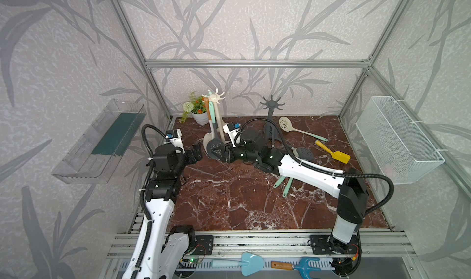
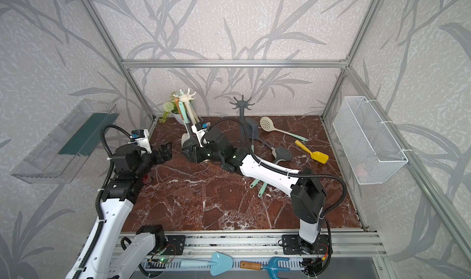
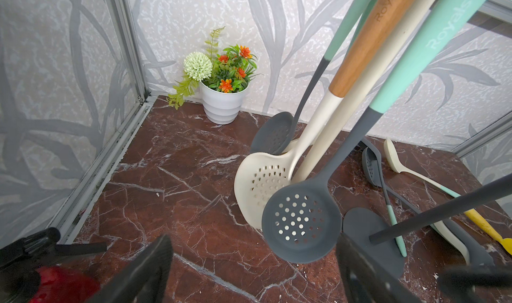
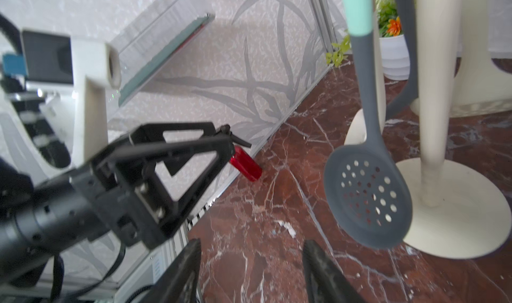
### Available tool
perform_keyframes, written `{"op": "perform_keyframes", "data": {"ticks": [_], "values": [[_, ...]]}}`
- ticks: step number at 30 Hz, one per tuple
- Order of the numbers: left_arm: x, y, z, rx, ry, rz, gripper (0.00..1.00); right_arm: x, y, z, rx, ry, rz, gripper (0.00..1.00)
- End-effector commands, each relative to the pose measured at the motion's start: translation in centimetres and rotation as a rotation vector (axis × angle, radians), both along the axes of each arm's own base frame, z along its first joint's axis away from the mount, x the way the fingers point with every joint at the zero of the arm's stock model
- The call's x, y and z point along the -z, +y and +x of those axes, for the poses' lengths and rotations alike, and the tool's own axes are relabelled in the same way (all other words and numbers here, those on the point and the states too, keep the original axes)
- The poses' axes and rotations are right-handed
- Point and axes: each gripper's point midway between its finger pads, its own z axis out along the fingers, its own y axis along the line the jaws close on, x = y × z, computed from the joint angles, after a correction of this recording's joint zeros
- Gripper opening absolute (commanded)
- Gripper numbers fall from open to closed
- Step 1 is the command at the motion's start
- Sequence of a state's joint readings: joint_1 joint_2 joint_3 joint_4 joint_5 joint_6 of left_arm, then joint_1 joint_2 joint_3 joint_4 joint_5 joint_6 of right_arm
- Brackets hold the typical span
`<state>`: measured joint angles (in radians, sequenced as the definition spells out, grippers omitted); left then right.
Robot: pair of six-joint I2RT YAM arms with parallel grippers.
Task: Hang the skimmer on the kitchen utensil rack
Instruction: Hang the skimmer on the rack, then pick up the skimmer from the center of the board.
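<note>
Bare table point(image 1: 229, 201) lies open in front of the rack point(image 1: 216, 98), which stands near the back wall. The skimmer point(image 4: 368, 199) hangs on it beside the post. The right gripper point(image 4: 250, 246) is parted and empty, near the skimmer. The left gripper point(image 1: 196, 153) is spread wide and empty. Only the right wrist view shows the right gripper clear of the skimmer's head.

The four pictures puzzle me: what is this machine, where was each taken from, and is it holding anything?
This is a two-armed robot working over a marble table. Two pictures look down from above; the other two come from a camera on each arm's wrist. A grey skimmer hangs on the cream rack. A cream skimmer and a yellow scoop lie on the table near a dark rack. The left hand and right hand are both open, holding nothing.
</note>
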<state>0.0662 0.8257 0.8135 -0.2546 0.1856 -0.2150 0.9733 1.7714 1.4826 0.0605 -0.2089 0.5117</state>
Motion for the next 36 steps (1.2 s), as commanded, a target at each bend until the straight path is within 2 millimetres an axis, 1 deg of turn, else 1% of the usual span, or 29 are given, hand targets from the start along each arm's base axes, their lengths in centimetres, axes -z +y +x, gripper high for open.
{"op": "perform_keyframes", "data": {"ticks": [1,3,6,9,10,12,14,17,18,20,21,23,26,30,32,36], "values": [[-0.1,-0.3,-0.4,0.008,-0.009,-0.018,0.9,0.8,-3.3,-2.0,0.021,-0.09,-0.106,0.59],[-0.1,-0.9,-0.5,0.027,-0.005,-0.022,0.9,2.9,-6.2,-2.7,0.073,-0.073,-0.165,0.58],[0.2,-2.1,-0.6,0.065,0.008,-0.018,0.9,6.9,-11.7,-3.8,0.182,-0.035,-0.279,0.57],[0.5,-4.0,-1.1,0.116,0.036,0.026,0.9,10.2,-17.6,-4.1,0.32,0.052,-0.33,0.57],[0.6,-4.8,-1.3,0.134,0.046,0.042,0.9,11.3,-20.0,-4.0,0.383,0.103,-0.328,0.56],[0.8,-6.4,-1.7,0.181,0.062,0.064,0.9,13.1,-23.4,-3.8,0.466,0.174,-0.32,0.55],[0.7,-7.9,-2.2,0.222,0.07,0.08,0.9,14.4,-26.9,-3.1,0.562,0.24,-0.308,0.55],[0.7,-10.1,-2.9,0.296,0.09,0.116,0.9,15.8,-30.7,-1.7,0.655,0.339,-0.272,0.54],[0.8,-10.4,-3.1,0.308,0.102,0.122,0.9,16.1,-31.8,-1.1,0.686,0.359,-0.264,0.52],[1.8,-11.2,-3.6,0.348,0.147,0.111,0.89,16.7,-33.1,-0.1,0.716,0.407,-0.258,0.5],[2.3,-11.6,-3.9,0.368,0.166,0.108,0.89,16.9,-33.3,0.3,0.715,0.427,-0.251,0.48],[3.4,-12.4,-4.4,0.406,0.195,0.116,0.89,17.0,-33.1,1.3,0.706,0.458,-0.245,0.45],[4.4,-13.1,-4.9,0.436,0.212,0.151,0.89,17.5,-32.3,2.5,0.712,0.508,-0.241,0.43],[4.9,-14.0,-4.9,0.475,0.223,0.157,0.89,18.9,-31.8,3.7,0.745,0.603,-0.237,0.43],[4.9,-14.3,-4.9,0.492,0.23,0.158,0.89,20.0,-32.0,4.2,0.797,0.659,-0.243,0.42],[4.8,-14.6,-5.0,0.514,0.229,0.163,0.89,21.6,-32.7,4.5,0.875,0.728,-0.262,0.42]]}}
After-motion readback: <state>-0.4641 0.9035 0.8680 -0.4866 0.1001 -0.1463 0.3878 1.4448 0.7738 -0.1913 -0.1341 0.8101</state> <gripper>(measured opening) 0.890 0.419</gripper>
